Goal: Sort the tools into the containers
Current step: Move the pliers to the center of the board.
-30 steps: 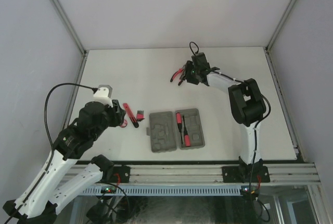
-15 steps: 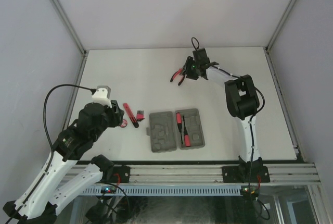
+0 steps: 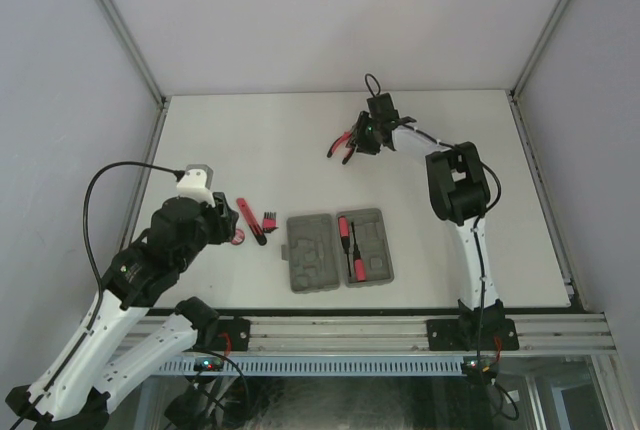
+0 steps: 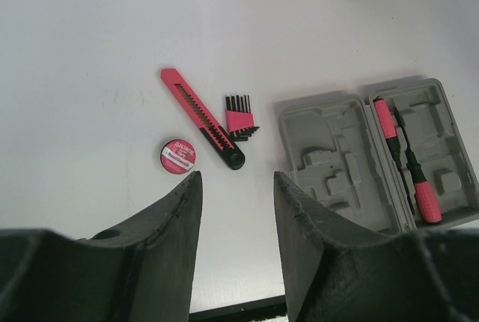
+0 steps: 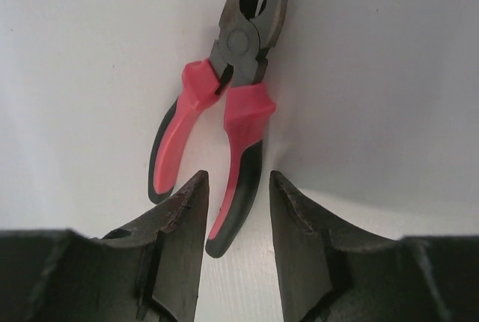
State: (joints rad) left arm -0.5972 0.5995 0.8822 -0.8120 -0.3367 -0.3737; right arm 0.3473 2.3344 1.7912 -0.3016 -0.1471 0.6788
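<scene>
The right hand [image 5: 236, 180] stood open around one handle of the red-handled pliers [image 5: 239, 45]; the left hand [image 4: 236, 178] hovered open near the small round red disc [image 4: 177, 156]

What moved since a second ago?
The right arm swung left, bringing the right pincer further over the pliers, its fingers either side of one handle. Nothing has been picked up. The left pincer, the pliers, the utility knife and the grey case stayed put.

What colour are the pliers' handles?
The pliers handles are red with black, best seen from the right wrist camera.
</scene>
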